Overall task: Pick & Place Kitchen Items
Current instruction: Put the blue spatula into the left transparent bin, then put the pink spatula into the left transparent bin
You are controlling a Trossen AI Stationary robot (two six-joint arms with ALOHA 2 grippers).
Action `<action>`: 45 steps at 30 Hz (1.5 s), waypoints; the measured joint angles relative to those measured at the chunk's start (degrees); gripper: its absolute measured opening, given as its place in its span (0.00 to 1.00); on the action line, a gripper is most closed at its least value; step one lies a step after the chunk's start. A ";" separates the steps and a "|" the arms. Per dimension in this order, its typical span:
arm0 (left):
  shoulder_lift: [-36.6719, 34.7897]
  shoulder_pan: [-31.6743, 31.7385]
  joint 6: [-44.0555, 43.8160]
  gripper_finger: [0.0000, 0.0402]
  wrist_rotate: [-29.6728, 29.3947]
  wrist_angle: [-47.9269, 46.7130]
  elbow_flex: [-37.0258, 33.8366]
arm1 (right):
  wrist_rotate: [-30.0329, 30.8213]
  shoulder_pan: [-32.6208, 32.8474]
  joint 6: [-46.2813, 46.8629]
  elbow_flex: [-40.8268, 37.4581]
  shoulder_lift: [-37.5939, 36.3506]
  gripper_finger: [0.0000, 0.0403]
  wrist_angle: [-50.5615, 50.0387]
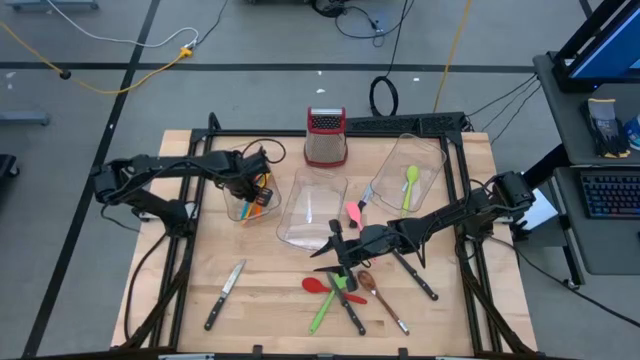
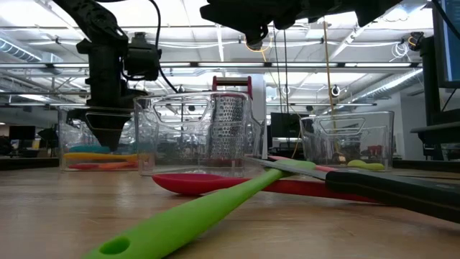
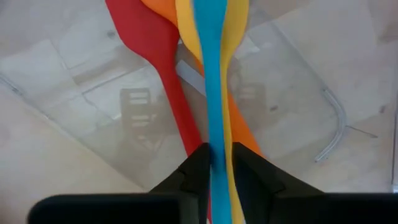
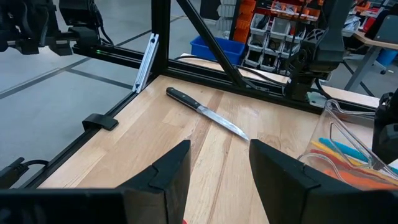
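Note:
My left gripper [image 1: 262,185] points down into the left clear bin [image 1: 236,210], shut on a blue utensil [image 3: 213,74]. That utensil lies among red [image 3: 146,37], orange and yellow [image 3: 239,37] ones. My right gripper [image 1: 335,255] hovers open and empty [image 4: 219,146] above a loose pile on the table. The pile holds a red spoon [image 1: 318,285], a green spatula [image 1: 323,308], a brown spoon [image 1: 378,293] and black-handled knives [image 1: 352,308]. A pink spatula [image 1: 353,213] lies by the middle bin [image 1: 312,212]. My left gripper pinches the blue utensil's narrow handle [image 3: 214,146] between its two fingers [image 3: 198,168]. The fingers come from above, pointing down into the bin, and lie across the handle. The utensil's far end runs on over the other utensils in the bin; whether it is lifted, I cannot tell.
A knife [image 1: 225,293] lies alone at the near left and shows in the right wrist view [image 4: 205,113]. Another knife [image 1: 415,275] lies right of the pile. The right bin [image 1: 425,165] holds a green spoon [image 1: 410,185]. A red-topped grater [image 1: 326,137] stands at the far edge.

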 joint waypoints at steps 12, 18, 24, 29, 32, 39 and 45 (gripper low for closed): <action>-0.93 0.00 1.07 0.36 -0.35 -0.20 0.00 | 0.00 0.00 0.04 0.00 0.00 0.38 0.00; -6.00 0.00 1.18 0.38 2.09 -0.19 0.00 | 0.02 0.00 0.07 0.00 0.00 0.38 0.24; -14.79 -0.25 0.59 0.38 4.02 -0.15 0.00 | 0.00 0.02 0.07 0.00 0.00 0.38 -0.05; -22.63 -3.98 1.96 0.38 2.04 0.29 0.00 | 0.00 0.02 0.27 0.00 0.00 0.38 -2.87; -26.69 -8.14 4.61 0.38 -1.33 1.35 0.00 | 0.00 0.02 1.89 0.00 -0.02 0.38 -6.54; -33.28 -19.88 12.05 0.38 -6.85 8.77 0.00 | 0.07 0.02 7.67 0.00 -0.02 0.38 -17.88; -34.77 -29.46 18.42 0.38 -10.23 13.85 0.00 | 0.24 0.02 13.45 0.00 -0.23 0.38 -26.56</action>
